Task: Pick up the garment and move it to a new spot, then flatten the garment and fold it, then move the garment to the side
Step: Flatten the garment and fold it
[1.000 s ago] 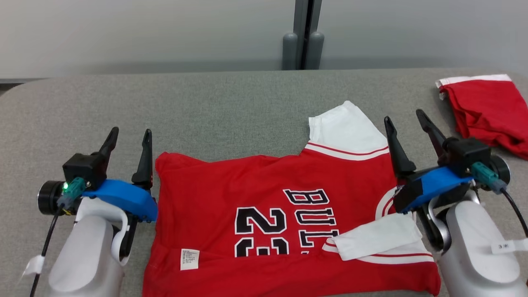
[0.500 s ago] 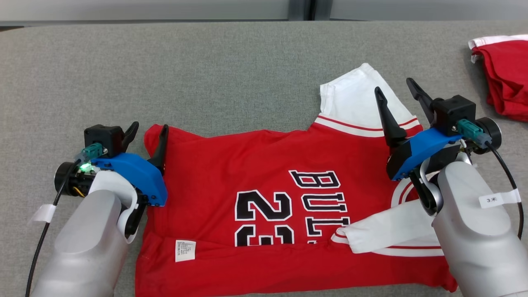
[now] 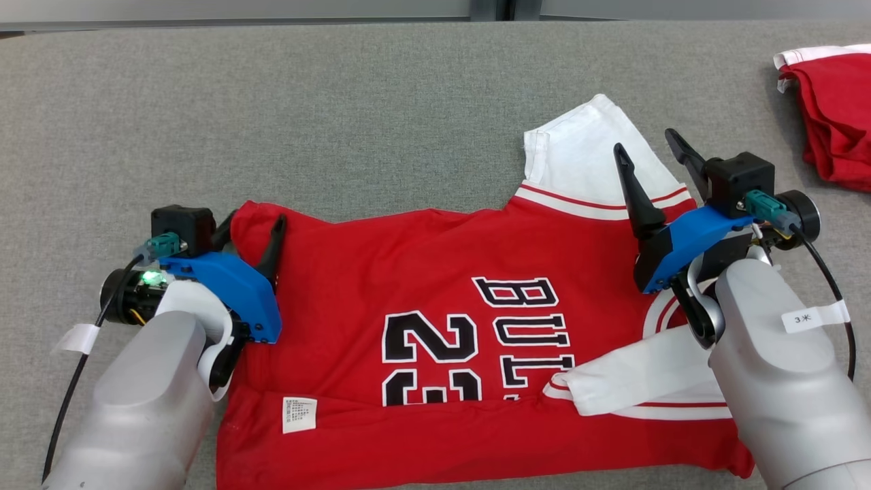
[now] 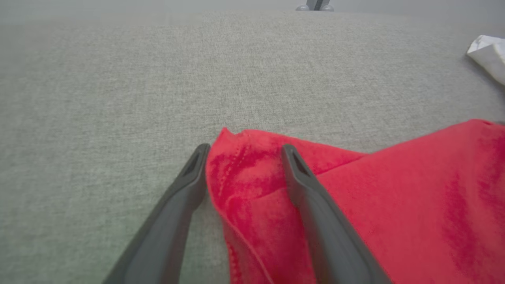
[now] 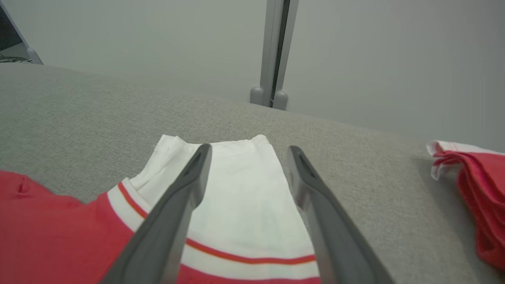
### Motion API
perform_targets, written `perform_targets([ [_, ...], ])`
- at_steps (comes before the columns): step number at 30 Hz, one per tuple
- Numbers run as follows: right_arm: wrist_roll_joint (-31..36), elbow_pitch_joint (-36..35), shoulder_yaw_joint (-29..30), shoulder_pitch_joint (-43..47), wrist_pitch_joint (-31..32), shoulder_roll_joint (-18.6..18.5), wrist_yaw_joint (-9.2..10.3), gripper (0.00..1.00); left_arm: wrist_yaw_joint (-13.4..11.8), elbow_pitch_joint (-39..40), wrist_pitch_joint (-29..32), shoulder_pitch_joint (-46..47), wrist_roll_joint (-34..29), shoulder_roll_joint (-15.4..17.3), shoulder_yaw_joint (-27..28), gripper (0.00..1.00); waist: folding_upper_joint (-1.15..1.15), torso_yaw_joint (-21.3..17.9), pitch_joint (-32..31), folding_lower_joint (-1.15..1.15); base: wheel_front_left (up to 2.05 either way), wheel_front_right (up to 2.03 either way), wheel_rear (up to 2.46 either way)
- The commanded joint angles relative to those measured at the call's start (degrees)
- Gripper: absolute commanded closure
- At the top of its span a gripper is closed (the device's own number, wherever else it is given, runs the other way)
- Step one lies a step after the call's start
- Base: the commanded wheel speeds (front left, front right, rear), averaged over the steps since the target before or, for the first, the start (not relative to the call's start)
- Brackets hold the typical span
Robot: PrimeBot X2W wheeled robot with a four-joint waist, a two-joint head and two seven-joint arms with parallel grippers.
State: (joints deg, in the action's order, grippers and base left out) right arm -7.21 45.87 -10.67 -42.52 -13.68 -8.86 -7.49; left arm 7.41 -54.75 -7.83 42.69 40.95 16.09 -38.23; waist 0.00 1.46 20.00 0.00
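Jersey [image 3: 422,272] is laid flat on the grey counter [image 3: 340,102]; left gripper [image 3: 253,223] is seen open with the red far-left corner between its fingers, not clamped, and right gripper [image 3: 644,141] is seen open over the white sleeve [image 3: 578,150], nothing gripped.

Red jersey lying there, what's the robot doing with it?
A two-armed robot is working on the red jersey, which lies spread on the grey surface. Its left gripper is open with the jersey's far left corner between its fingers; its right gripper is open over the white sleeve. Nothing is gripped yet. Another red garment lies apart at the far right.
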Motion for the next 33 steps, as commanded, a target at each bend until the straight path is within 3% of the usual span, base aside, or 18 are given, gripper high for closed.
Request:
perform_targets([
  [1, -0.3, 0.6, -0.2, -1.3, -0.4, 0.1, -0.01, 0.00, 0.1, -0.5, -0.4, 1.1, 1.0, 0.4, -1.1, 0.69, 0.00, -0.1, 0.0, 0.00, 0.00, 0.00, 0.00],
  [2, -0.2, 0.9, -0.3, -1.4, -0.5, 0.1, -0.01, 0.00, 0.1, -0.7, -0.5, 1.3, 1.4, 0.5, -1.8, 1.00, 0.00, -0.1, 0.0, 0.00, 0.00, 0.00, 0.00],
  [13, -0.4, 4.3, -0.5, -4.8, 0.1, -2.1, -0.01, 0.00, 0.1, 0.1, -4.4, 2.8, 5.7, 1.1, -6.7, 1.00, 0.00, 1.7, 0.3, 0.00, 0.00, 0.00, 0.00],
  [23, 0.1, 11.5, -1.9, -14.1, 9.7, -5.3, -0.01, 0.00, 0.1, 5.6, -7.1, 3.9, 7.3, 1.4, -11.4, 1.00, 0.00, 5.9, 1.9, 0.00, 0.00, 0.00, 0.00],
  [33, -1.0, 18.8, -4.1, -20.0, 17.1, -7.3, -0.01, 0.00, 0.1, 8.5, -7.4, 6.0, 6.4, 0.6, -11.7, 1.00, 0.00, 8.1, 4.4, 0.00, 0.00, 0.00, 0.00],
])
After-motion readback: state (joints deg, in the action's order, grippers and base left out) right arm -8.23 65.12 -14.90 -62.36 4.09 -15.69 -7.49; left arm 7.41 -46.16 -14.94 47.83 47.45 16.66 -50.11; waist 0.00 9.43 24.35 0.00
